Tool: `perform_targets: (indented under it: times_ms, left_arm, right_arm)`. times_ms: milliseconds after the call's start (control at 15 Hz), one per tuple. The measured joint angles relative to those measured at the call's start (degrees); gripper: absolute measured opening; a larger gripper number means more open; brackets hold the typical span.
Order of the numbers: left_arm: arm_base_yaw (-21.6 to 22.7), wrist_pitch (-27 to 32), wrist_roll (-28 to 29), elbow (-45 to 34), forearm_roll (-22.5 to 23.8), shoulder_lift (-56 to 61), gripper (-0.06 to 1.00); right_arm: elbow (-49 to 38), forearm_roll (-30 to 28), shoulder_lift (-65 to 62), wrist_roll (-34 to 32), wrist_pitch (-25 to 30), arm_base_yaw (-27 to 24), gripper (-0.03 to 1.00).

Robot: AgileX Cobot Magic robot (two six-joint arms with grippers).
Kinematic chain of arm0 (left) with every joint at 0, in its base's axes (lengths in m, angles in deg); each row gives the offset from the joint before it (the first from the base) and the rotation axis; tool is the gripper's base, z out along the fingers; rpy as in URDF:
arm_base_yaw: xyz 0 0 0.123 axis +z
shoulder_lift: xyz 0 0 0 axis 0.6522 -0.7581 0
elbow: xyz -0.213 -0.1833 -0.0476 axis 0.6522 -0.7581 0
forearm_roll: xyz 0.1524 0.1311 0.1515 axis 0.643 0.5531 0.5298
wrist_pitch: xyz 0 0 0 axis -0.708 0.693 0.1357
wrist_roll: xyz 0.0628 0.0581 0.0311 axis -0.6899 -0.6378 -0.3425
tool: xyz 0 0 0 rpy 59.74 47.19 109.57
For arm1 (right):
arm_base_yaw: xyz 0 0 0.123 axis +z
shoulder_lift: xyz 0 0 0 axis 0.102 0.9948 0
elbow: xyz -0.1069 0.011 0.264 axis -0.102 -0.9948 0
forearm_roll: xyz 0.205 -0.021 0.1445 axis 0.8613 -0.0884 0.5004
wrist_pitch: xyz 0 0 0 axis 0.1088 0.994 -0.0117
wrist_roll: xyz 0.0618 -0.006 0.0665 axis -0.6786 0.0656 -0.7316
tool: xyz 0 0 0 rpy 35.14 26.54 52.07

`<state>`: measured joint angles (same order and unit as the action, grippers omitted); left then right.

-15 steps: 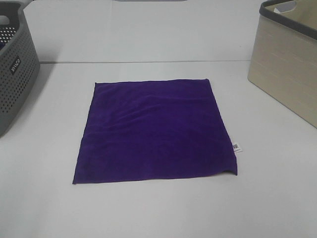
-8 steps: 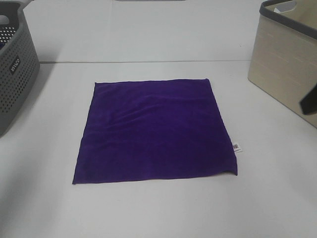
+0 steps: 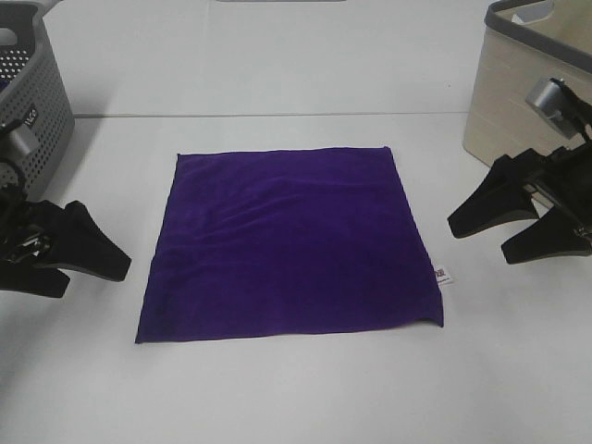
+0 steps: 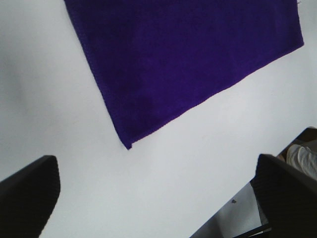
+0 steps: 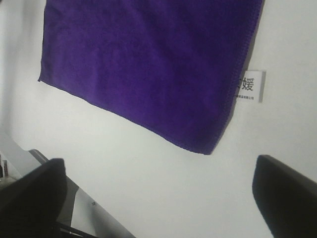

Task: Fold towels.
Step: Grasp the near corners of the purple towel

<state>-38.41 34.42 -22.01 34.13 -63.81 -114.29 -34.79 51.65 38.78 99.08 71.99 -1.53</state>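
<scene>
Towel lies flat and unfolded at the centre of the table. Left pincer and right pincer flank it, both agape and empty. Step: approach. Next, probably, each grips a near corner and carries it to the far edge.

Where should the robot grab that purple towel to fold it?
Likely: left gripper on the near-left corner from the left, right gripper on the near-right corner from the right. The purple towel lies flat, so only edges offer a pinch.

Deep purple towel; white tag
</scene>
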Motion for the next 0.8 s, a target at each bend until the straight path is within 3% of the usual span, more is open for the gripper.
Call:
perform_targets:
  times_ms: [333,600,800]
  left_arm:
    - [0.0,-2.1,-0.4,0.1,-0.5,-3.2,0.99]
    - [0.0,-3.4,-0.4,3.4,-0.5,-10.4,0.99]
    - [0.0,-3.2,-0.4,5.2,-1.3,-14.2,0.98]
  right_arm:
    - [0.0,-0.5,0.5,-0.1,-0.5,0.0,0.98]
    - [0.1,-0.1,7.7,-0.8,-7.2,0.0,0.98]
    - [0.3,1.5,12.8,0.0,-9.2,-0.1,0.97]
